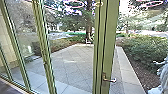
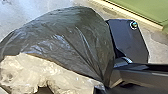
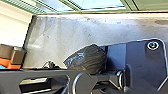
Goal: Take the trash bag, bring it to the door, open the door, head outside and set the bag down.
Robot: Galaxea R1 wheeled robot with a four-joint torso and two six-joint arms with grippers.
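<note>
The dark, full trash bag (image 2: 67, 42) shows large in the left wrist view, with pale, crumpled see-through plastic along one side. Its folds run together at my left gripper (image 2: 105, 86), which is shut on it. In the right wrist view the same trash bag (image 3: 87, 60) shows smaller, beside the robot's dark plate. How my right gripper stands, I cannot tell. The green-framed glass door (image 1: 110, 47) stands in front of me in the head view, with a metal lever handle (image 1: 109, 80) low on its frame.
Green-framed glass panels (image 1: 41, 45) continue on the left. Beyond the glass lie a paved yard (image 1: 72, 62), bushes (image 1: 142, 50) and a tree trunk. A pale shape stands at the head view's right edge. Brown boxes (image 3: 18, 56) and an orange item are on the floor by a wall.
</note>
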